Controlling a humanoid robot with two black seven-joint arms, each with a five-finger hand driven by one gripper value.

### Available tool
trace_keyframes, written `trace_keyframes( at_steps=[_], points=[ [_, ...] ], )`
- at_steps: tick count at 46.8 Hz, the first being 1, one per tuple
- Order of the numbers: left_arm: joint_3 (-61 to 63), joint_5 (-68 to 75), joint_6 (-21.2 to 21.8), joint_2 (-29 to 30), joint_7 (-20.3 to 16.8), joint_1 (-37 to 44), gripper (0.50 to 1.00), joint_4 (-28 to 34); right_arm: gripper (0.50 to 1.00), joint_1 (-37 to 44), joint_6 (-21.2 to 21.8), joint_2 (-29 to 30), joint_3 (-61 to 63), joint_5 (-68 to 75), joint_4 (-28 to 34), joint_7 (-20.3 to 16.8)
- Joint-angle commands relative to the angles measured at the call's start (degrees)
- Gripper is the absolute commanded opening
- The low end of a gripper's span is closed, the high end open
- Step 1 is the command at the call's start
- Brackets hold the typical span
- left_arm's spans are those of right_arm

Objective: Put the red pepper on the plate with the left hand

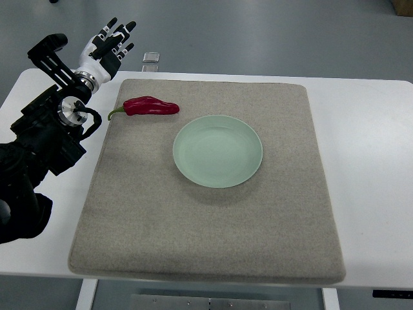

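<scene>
— Pepper first: where does it lie?

— Red pepper [151, 106] lies on its side on the grey mat [213, 252], near the mat's far left corner, green stem pointing to the left edge. It is off the plate [218, 150], just beside its upper left rim but not touching it.

— And the plate itself?

— Pale green, round, sitting flat near the middle of the mat, nothing in it. The mat covers most of the white table [374, 187].

— What about the left robot hand?

— The left robot hand [108, 45] is up at the far left corner of the table, above and to the left of the pepper, clear of it. Its fingers [122, 33] are stretched out and spread, pointing away from the robot, holding nothing. The dark arm [39, 142] behind it comes in along the left edge.

— Anything else?

— A small metal bracket [151, 58] shows at the table's far edge, just beyond the mat.
</scene>
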Motion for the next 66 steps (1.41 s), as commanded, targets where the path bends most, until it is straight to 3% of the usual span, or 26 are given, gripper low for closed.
trace_keyframes(
  at_steps=[1,66],
  points=[
    [0.0,0.0,0.0,0.0,0.0,0.1,0.994,0.0,0.932,0.1,0.0,0.0,0.0,0.0,0.0,0.0],
    [1.0,1.0,0.0,0.0,0.0,-0.1,0.992,-2.6,0.932,0.0,0.0,0.0,-0.1,0.0,0.0,0.0]
  ],
)
